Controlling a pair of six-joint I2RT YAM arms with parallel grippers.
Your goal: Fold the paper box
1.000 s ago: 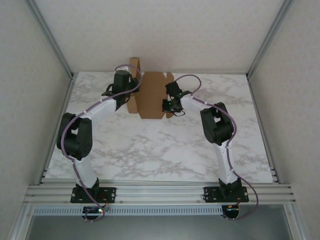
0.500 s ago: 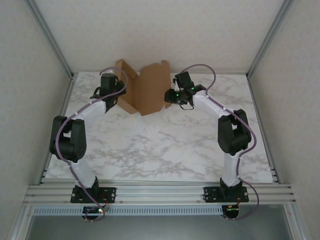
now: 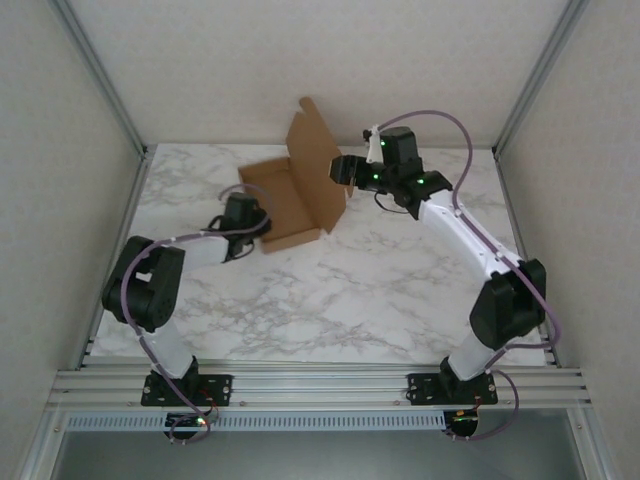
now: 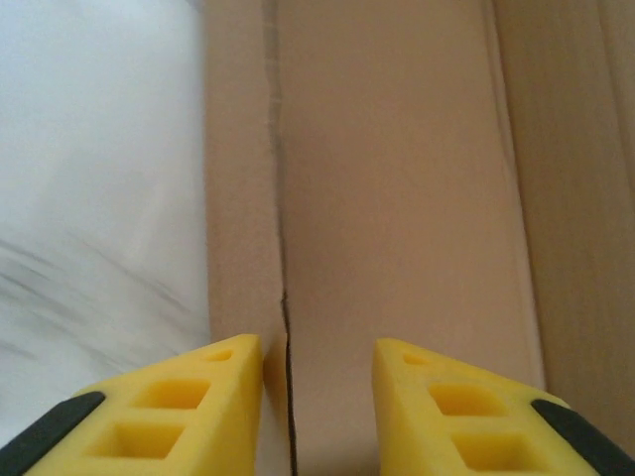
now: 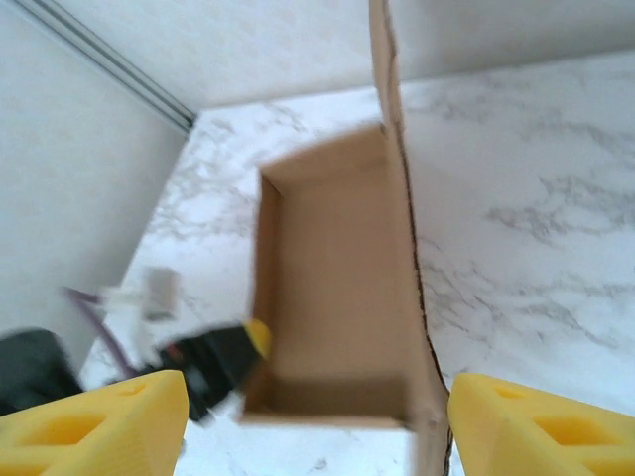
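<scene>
The paper box (image 3: 285, 205) is a plain brown shallow tray lying on the marble table (image 3: 380, 290), with its lid panel (image 3: 318, 155) standing up along the right side. My left gripper (image 3: 262, 228) sits low at the tray's near-left corner. In the left wrist view its fingers stand partly apart, left gripper (image 4: 317, 397), over a dark crease in the cardboard (image 4: 397, 198). My right gripper (image 3: 346, 172) hovers beside the raised lid. Its jaws are partly open, right gripper (image 5: 317, 426), and the lid's edge (image 5: 397, 198) rises between them untouched. The tray (image 5: 332, 278) lies below.
Aluminium frame posts (image 3: 100, 80) and pale walls close in the table on three sides. The rail (image 3: 320, 385) carrying the arm bases runs along the near edge. Open marble lies in front of and to the right of the box.
The box went from upright between the grippers to lying on the table with its lid raised. The left arm dropped toward the near left. The right gripper opened and lifted well up.
</scene>
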